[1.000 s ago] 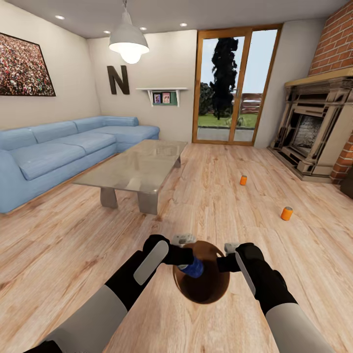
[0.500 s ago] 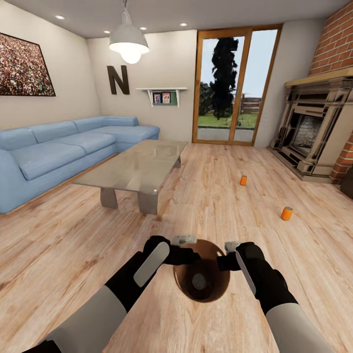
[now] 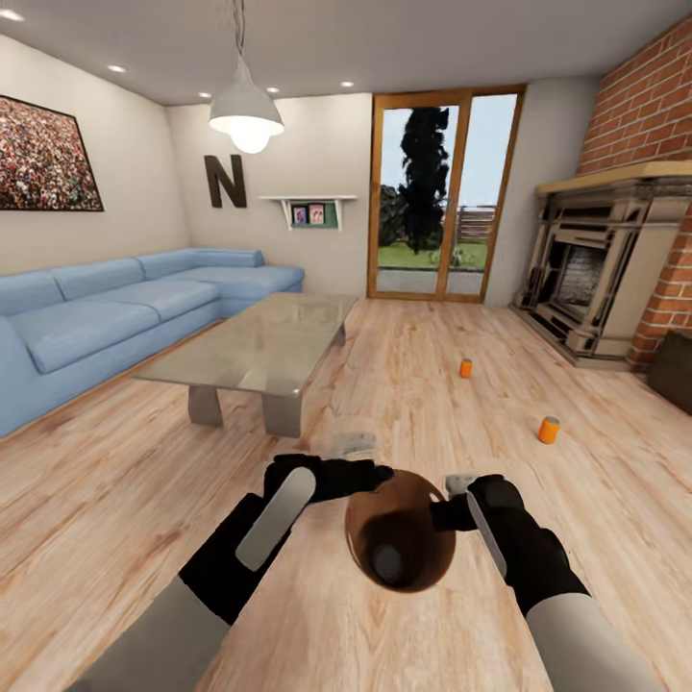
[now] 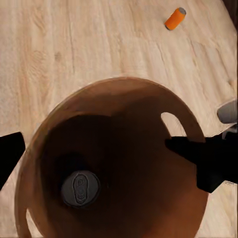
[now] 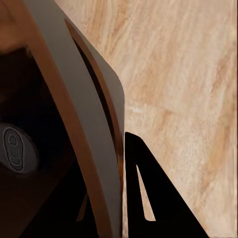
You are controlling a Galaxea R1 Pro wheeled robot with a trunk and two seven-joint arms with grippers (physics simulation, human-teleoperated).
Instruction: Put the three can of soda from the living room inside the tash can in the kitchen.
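The trash can [image 3: 423, 500], tan-brown inside, hangs in front of me over the wooden floor. My right gripper [image 3: 446, 511] is shut on its rim [image 5: 82, 114], with one black finger [image 5: 148, 198] outside the wall. The blue soda can stands at the bottom of the bin and shows its silver-grey top [image 3: 388, 562] [image 4: 80, 188]. My left gripper [image 3: 368, 471] is open above the bin's far-left rim and holds nothing. Two orange soda cans are on the floor to the right, one farther away [image 3: 465, 367] and one nearer [image 3: 548, 429] [image 4: 175, 18].
A glass coffee table [image 3: 259, 346] stands ahead on the left, with a blue corner sofa [image 3: 106, 312] behind it. A fireplace [image 3: 596, 279] in a brick wall fills the right side. A dark object [image 3: 673, 370] sits at the right edge. Glass doors [image 3: 437, 202] close the far wall.
The blue can left my left gripper and dropped into the bin. The left gripper opened and drew back a little. The head camera shifted slightly.
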